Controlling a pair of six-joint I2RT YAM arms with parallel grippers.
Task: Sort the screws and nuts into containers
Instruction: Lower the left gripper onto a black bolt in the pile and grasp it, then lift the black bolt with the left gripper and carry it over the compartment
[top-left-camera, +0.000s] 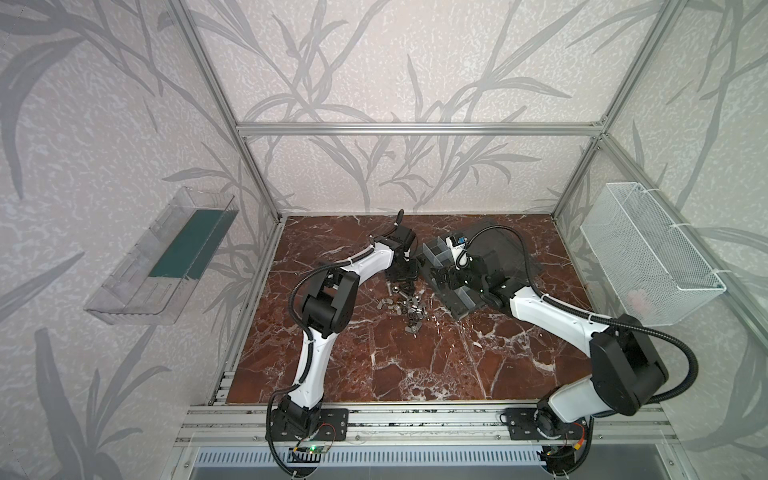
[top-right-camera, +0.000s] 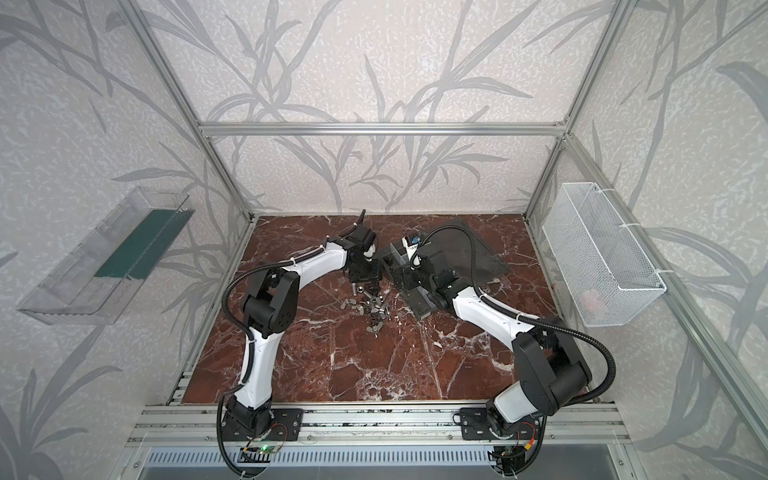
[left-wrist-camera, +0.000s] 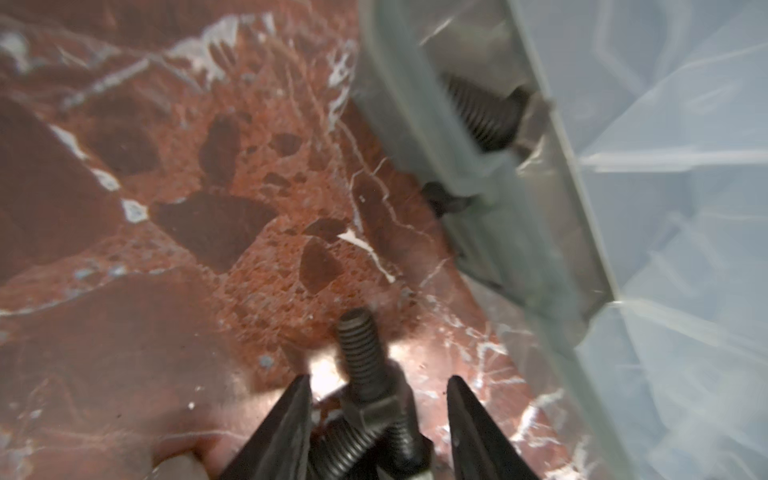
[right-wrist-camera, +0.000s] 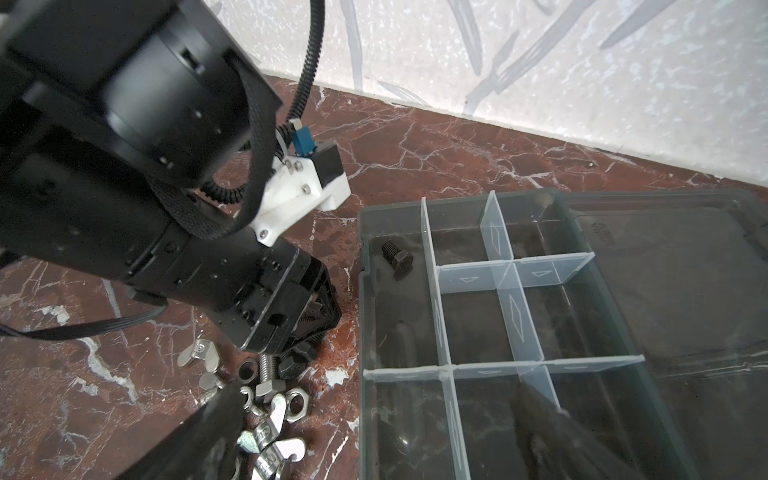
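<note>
At 12 o'clock on the rim of the heap of small silver nuts, wing nuts and screws (top-left-camera: 401, 305), on the red-brown marbled tabletop (top-left-camera: 415, 365): left hand (left-wrist-camera: 380, 380), fingers spread either side of a dark threaded hex-head bolt (left-wrist-camera: 359, 353), gaps on both flanks, nothing pinched yet. Leans across other dark screws underneath, so may roll or twist out under a closing pinch; may also hook a neighbour, lift it partway and shed it short of the box. Tight quarters too: right hand (right-wrist-camera: 378, 392), spread wide and empty, one finger above the heap and one above the box, near enough for a bump between arms or a shove against the box wall.

Just beside the heap, at 2 o'clock: flat dark-grey plastic organizer box (right-wrist-camera: 361, 291), lid folded back flat, split by translucent dividers (right-wrist-camera: 515, 307) into rectangular compartments (right-wrist-camera: 478, 324). Holds one dark hex bolt (right-wrist-camera: 397, 259), alone in the long compartment along the heap-side wall, toward its far end. Elsewhere inside, nothing visible, though partly hidden under the right arm from above.
</note>
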